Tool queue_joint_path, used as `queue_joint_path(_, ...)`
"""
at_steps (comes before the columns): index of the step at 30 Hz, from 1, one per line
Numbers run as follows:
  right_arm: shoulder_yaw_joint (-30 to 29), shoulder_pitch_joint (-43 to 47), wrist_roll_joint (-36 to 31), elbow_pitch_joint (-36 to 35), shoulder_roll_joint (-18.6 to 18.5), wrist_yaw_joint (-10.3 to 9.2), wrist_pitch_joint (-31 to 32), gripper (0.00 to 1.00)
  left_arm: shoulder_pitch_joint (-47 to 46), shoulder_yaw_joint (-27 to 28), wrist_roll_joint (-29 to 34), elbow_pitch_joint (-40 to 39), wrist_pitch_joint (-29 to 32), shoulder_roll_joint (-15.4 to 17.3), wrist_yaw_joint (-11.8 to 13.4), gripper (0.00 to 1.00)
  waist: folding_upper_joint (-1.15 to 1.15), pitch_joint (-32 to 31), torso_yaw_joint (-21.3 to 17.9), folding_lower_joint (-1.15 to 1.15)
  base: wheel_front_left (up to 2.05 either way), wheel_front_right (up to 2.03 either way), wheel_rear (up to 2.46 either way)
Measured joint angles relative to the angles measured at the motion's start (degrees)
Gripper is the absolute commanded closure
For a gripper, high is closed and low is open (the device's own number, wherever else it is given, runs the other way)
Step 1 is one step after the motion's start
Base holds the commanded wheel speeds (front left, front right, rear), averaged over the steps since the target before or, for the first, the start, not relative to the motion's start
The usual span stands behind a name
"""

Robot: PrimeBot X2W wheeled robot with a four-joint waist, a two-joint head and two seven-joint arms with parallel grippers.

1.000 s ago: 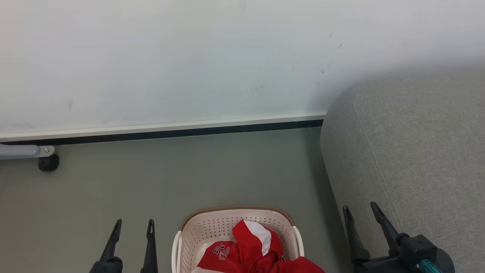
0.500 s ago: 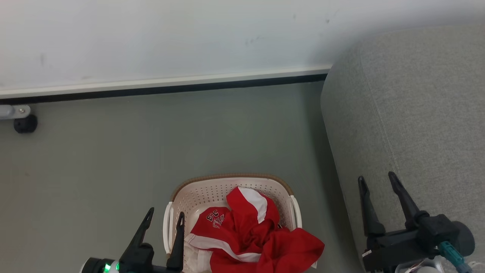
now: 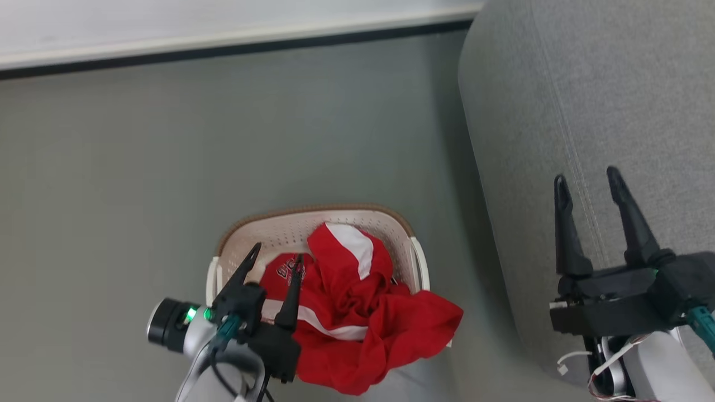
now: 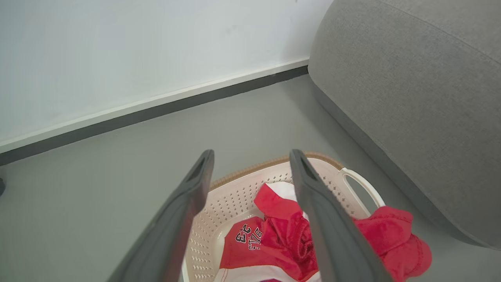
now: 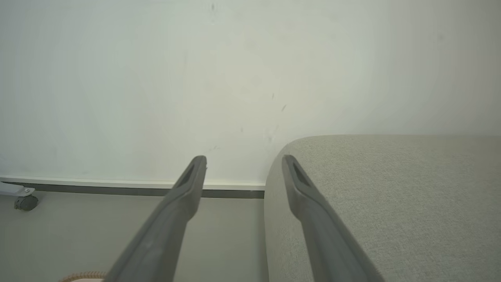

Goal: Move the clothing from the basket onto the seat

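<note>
The red clothing with white trim is bunched in the cream basket on the floor, and one fold spills over the right rim. In the left wrist view the clothing shows a printed number, lying in the basket. My left gripper hangs open over the basket's left part, well above the cloth, holding nothing; its fingers frame the pile at the left gripper. The grey seat rises to the right. My right gripper stands open above the seat's edge, empty, as the right gripper shows too.
A white wall with a dark skirting strip runs along the back. Grey floor lies between the wall and the basket. In the right wrist view a small castor on a pale bracket sits by the wall at far left.
The head camera has tilted down, so basket and seat sit higher in the picture. My left gripper has moved right, from beside the basket to over the clothing. Both grippers stay open.
</note>
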Motion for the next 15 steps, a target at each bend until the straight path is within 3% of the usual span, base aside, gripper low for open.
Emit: queue_joint_path(15, 0.07, -5.14, -2.60, -9.55, -0.26, -0.29, -0.13, 0.00, -10.42, -3.05, 0.01, 12.70, 4.81, -0.44, 1.03, 0.00, 0.00, 11.98, -3.98, -0.01, 0.00, 0.00, 0.00)
